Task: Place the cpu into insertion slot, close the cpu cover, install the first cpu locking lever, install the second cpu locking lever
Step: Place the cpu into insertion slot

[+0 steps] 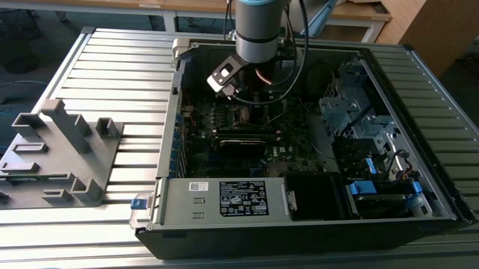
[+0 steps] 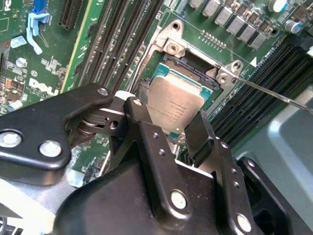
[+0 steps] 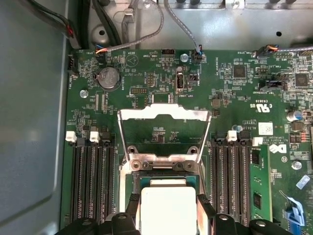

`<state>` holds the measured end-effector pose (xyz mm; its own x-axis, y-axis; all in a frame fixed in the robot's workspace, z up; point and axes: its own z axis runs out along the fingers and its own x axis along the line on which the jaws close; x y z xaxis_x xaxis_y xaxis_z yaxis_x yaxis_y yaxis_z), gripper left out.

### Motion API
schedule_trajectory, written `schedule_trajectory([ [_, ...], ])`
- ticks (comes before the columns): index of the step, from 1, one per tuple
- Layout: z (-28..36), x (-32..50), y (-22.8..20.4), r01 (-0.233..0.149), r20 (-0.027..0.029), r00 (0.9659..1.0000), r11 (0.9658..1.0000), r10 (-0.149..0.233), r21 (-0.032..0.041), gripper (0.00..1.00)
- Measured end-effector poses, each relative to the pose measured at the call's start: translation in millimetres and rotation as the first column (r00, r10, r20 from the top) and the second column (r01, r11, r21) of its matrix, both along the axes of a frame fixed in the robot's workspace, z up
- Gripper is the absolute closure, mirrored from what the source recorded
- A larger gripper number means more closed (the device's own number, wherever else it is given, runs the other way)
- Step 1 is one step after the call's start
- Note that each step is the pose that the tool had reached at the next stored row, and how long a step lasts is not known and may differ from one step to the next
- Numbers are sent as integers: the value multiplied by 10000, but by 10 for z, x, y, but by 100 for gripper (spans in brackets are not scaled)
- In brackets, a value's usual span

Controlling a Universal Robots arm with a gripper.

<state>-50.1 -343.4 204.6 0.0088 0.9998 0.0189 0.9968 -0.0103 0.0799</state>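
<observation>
Working inside the computer case (image 1: pixel 299 238), toward twelve o'clock in the exterior view, we have the gripper (image 2: pixel 165 112) clenched on the cpu (image 2: pixel 178 95), right at the insertion slot (image 2: pixel 188 66). The cpu cover (image 3: pixel 164 113) stands raised, so we judge that closing it and setting both levers are not yet done. The fingers (image 2: pixel 146 132) hide whether the cpu is fully seated.

Exterior view: stands high and well back, looks down at a slant into the open computer case (image 1: pixel 299 241), with the arm (image 1: pixel 258 28) reaching in from above. First wrist view: faces almost squarely onto the motherboard (image 3: pixel 234 98), near. Second wrist view: sits nearer still, slants past the gripper (image 2: pixel 168 122); shares the cpu (image 2: pixel 176 100) (image 3: pixel 168 210) and the insertion slot (image 2: pixel 188 68) (image 3: pixel 166 178) in both wrist views.
</observation>
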Motion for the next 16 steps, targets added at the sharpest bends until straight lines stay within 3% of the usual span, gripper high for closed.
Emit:
schedule_trajectory([
  [16,-53,-8,17,1,-7,10000,10000,-1,12,46],
])
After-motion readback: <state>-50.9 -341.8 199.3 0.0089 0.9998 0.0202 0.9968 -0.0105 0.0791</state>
